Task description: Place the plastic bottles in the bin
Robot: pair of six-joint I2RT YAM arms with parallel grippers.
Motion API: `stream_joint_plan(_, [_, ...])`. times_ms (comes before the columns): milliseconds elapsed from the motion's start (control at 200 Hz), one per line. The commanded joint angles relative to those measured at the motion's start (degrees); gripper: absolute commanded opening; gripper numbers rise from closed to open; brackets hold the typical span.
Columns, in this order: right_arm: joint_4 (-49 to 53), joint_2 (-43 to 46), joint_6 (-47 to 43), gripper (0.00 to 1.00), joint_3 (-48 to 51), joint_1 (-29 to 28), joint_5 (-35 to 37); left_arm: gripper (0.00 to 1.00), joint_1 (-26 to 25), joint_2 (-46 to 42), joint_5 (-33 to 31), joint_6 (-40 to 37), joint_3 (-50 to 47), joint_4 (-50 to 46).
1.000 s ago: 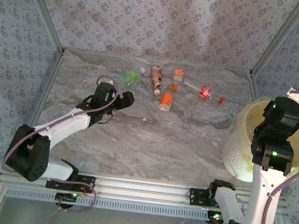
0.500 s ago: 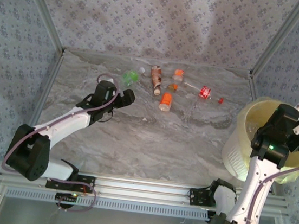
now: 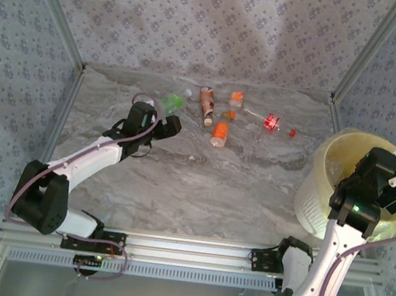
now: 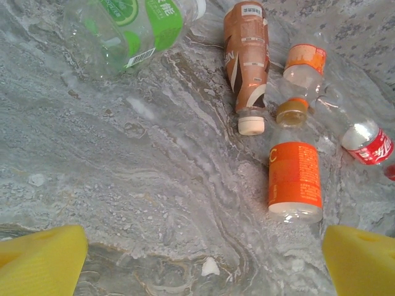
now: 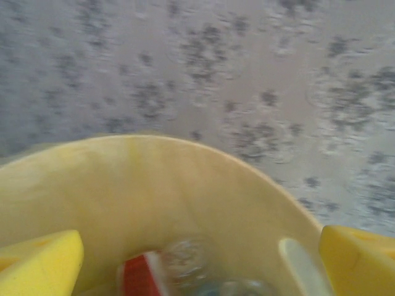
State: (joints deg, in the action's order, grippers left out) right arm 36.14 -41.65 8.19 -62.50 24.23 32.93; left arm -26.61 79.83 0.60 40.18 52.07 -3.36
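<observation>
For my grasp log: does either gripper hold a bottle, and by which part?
Nothing is held. The left gripper is open above the table; the right gripper is open over the bin.

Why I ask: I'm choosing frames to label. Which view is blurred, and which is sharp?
Right wrist: blurred, with the wallpaper smeared and the bin and a red-labelled bottle inside it soft. Left wrist: sharp, with crisp labels on the orange-labelled bottle and the green-labelled bottle. Top external: evenly lit and in focus, though fine detail is small.
</observation>
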Motion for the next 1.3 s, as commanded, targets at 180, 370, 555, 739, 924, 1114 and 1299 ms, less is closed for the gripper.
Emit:
stream_joint_plan(180, [-6.13, -0.87, 2.18, 1.0, -1.98, -9.21, -44.78, 0.98, 2.24, 7.7, -1.08, -12.3, 14.08, -13.72])
stream_joint_plan(370, [-11.04, -1.55, 1.14, 1.0, -0.64, -22.63, -46.12, 0.98, 3.06, 13.58, -2.99, -25.55, 20.68, -15.92])
stream_joint_plan(555, [-12.58, -4.17, 0.32, 1.0, -0.6, -31.26, -43.48, 0.98, 4.1, 19.2, -3.03, -42.64, 24.6, -12.33])
stream_joint_plan(739, [-13.6, -6.23, 0.65, 1.0, -1.6, -35.47, -44.05, 0.98, 7.76, 25.04, 1.19, -49.74, 29.05, -11.19])
stream_joint_plan(924, [-13.9, -5.9, -0.1, 1.0, -1.57, -36.35, -42.6, 0.98, 10.01, 31.74, 2.47, -55.72, 33.42, -11.3])
stream_joint_plan(1114, [-10.64, -6.03, -1.95, 1.0, -3.22, -36.88, -39.39, 0.98, 12.18, 38.52, 5.2, -58.24, 39.67, -10.96])
stream_joint_plan(1299, [-7.72, -5.41, -3.85, 1.0, -4.7, -37.14, -35.32, 0.98, 12.43, 46.09, 6.43, -60.66, 47.92, -16.37])
